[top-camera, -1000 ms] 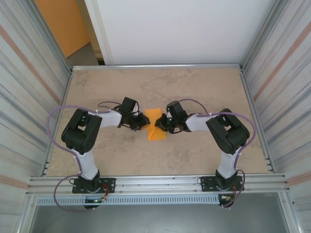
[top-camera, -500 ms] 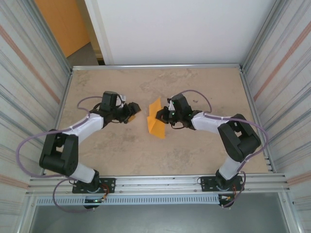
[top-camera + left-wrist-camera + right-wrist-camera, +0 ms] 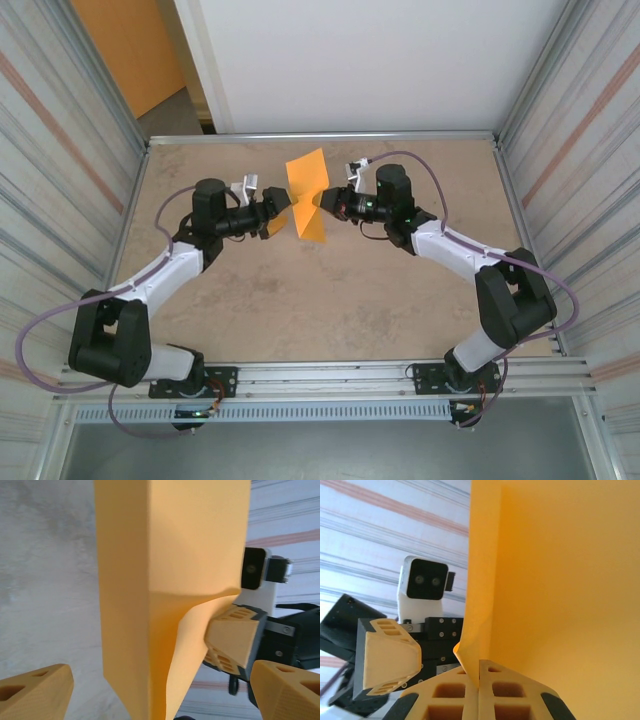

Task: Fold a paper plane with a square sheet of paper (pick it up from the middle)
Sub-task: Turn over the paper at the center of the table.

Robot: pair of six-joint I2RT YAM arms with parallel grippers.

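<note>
Standing by the rig and looking down as the top view does, I see the orange paper in the upper middle of the frame, between the two arms that reach toward each other over the beige tabletop. It is already folded, with a sharp crease along its length and a pointed lower end, and it stands nearly on edge and appears raised above the surface. The right pincer comes from the right side and has its jaws pressed fully together on the paper's right edge. In the right wrist view its two fingers meet at the bottom centre with the paper clamped between them, and the sheet rises from there and covers the right half of the frame. The left pincer is just beside the paper on the left, with its jaws spread wide and nothing held. In the left wrist view its fingertips sit in the two bottom corners, well apart, with the paper standing between them and touching neither. At the right of that view, a finger of the right pincer pinches the paper where it buckles a little.
</note>
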